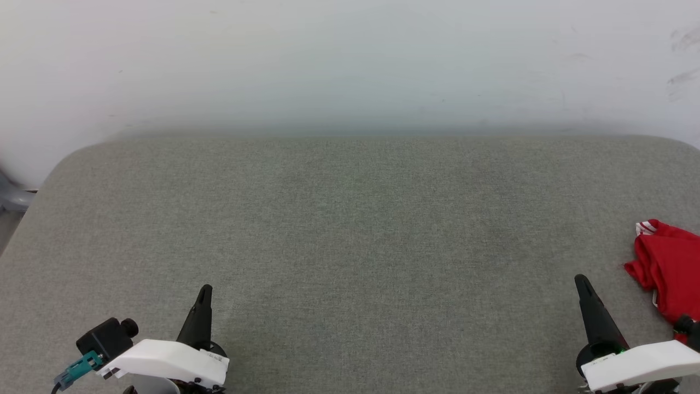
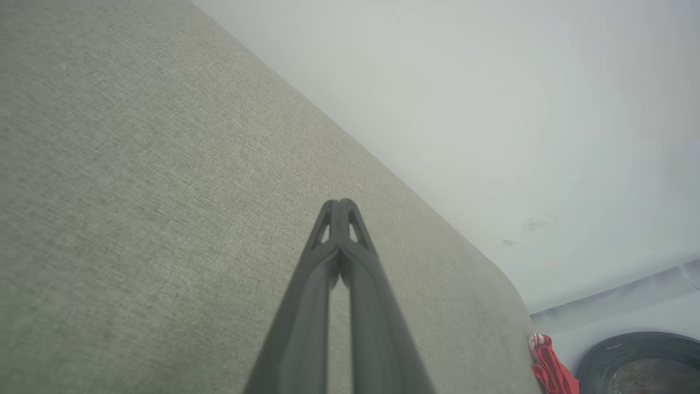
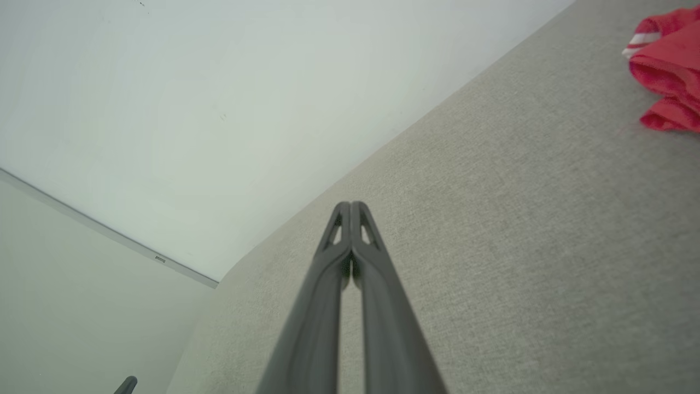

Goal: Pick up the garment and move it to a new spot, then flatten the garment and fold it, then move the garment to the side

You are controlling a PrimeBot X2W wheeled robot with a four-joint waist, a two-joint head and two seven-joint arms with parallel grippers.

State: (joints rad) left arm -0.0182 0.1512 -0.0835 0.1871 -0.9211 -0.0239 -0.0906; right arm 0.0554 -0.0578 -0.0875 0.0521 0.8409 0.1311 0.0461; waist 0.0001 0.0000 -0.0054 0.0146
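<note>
The garment (image 1: 670,268) is a crumpled bright red heap with a bit of white, red-striped trim, lying at the far right edge of the grey table (image 1: 350,230) and cut off by the frame. It also shows in the left wrist view as the garment (image 2: 549,366) and in the right wrist view as the garment (image 3: 667,71). My right gripper (image 1: 581,280) rests shut and empty just left of the heap, apart from it; its tips (image 3: 350,204) meet. My left gripper (image 1: 205,288) is shut and empty at the lower left, its tips (image 2: 339,202) pressed together.
The grey fabric-covered table has rounded far corners and backs onto a pale wall (image 1: 350,65). A dark round rim (image 2: 640,361) sits beyond the table's right end. A grey object (image 1: 11,194) pokes in at the left edge.
</note>
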